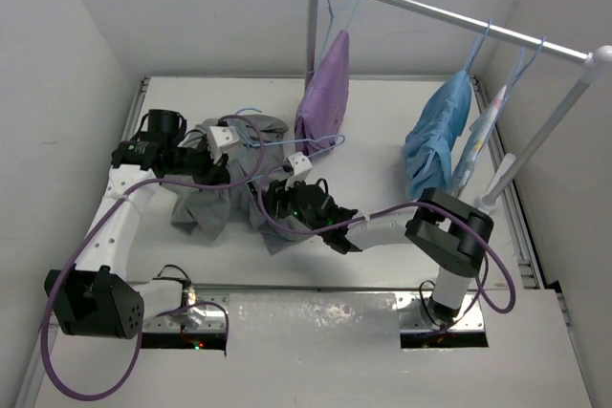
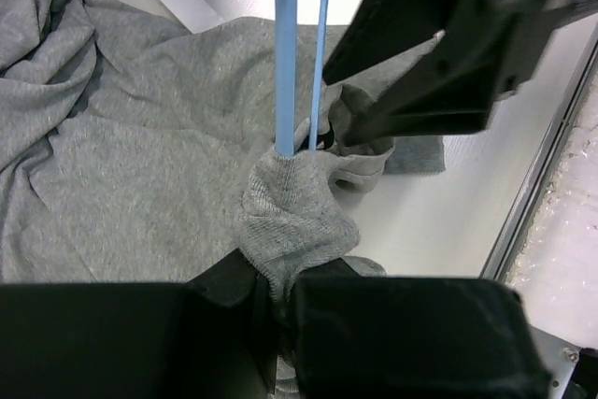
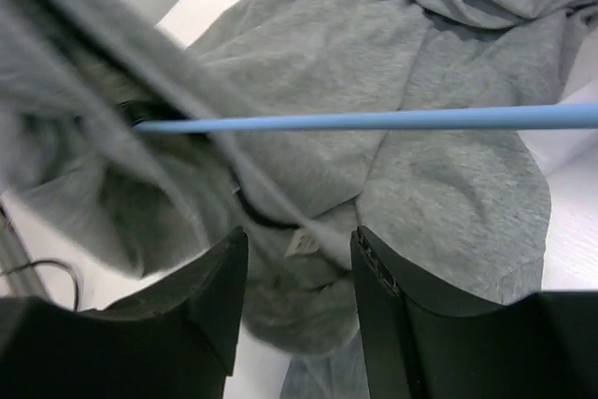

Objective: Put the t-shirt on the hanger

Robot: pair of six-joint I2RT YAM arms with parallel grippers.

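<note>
the t-shirt [image 1: 206, 203] lies heaped on the left half of the worktop [image 1: 382, 140], the hanger [image 3: 374, 120] poking into it. left hand [image 2: 280, 296] pinches cloth tight beside the wire; right hand [image 3: 299, 277] hangs half open over a fold. it should grab cloth only, not wire.

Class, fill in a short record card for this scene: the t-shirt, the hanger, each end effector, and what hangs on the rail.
t-shirt: grey, crumpled on the table
hanger: pale-blue wire, running into a fold of the shirt
left end effector: shut on a bunch of shirt fabric
right end effector: open, low over the shirt
rail: purple garment and light-blue garment hanging
</note>
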